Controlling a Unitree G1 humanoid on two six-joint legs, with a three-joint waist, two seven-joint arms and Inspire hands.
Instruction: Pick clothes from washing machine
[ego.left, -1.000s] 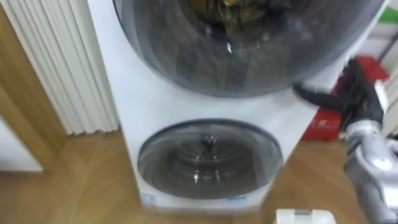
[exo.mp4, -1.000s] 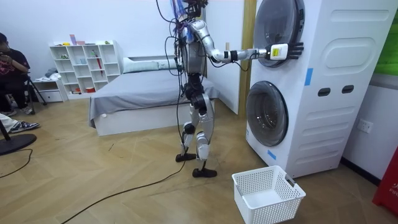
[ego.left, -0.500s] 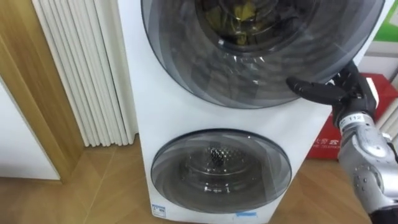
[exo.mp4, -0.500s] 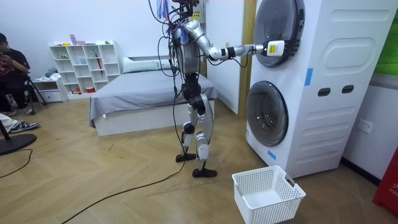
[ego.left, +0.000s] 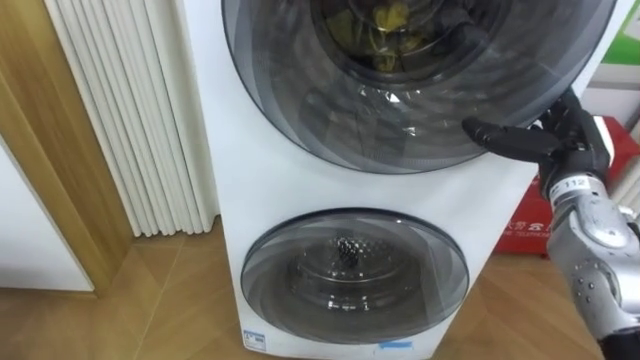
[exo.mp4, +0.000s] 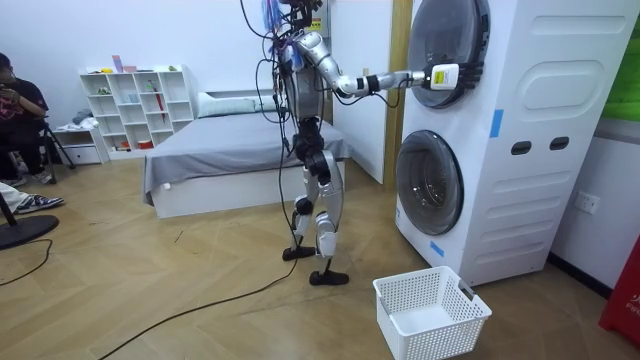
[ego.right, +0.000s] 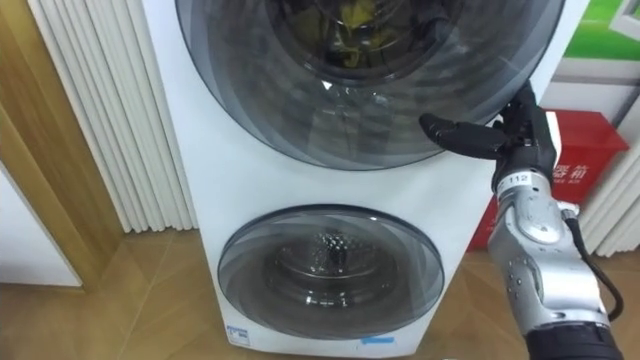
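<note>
The robot was pictured standing before the stacked washing machine (exo.mp4: 520, 130), its right hand (ego.left: 562, 140) laid with outstretched fingers against the right rim of the closed upper door (ego.left: 400, 100). Yellow-green clothes (ego.left: 385, 20) were seen behind the glass, inside the upper drum. A white basket (exo.mp4: 445, 335) was set on the floor near the lower door (ego.left: 355, 270).

The washing machine (ego.left: 228, 170) had 2 doors, the upper door (ego.left: 420, 90) above the lower door (ego.left: 355, 275), with clothes (ego.left: 385, 20) behind the upper. A ribbed panel (ego.left: 130, 110) stood to its left. A basket (exo.mp4: 432, 312) sat on the floor before it, and a bed (exo.mp4: 230, 150) lay behind the robot.
</note>
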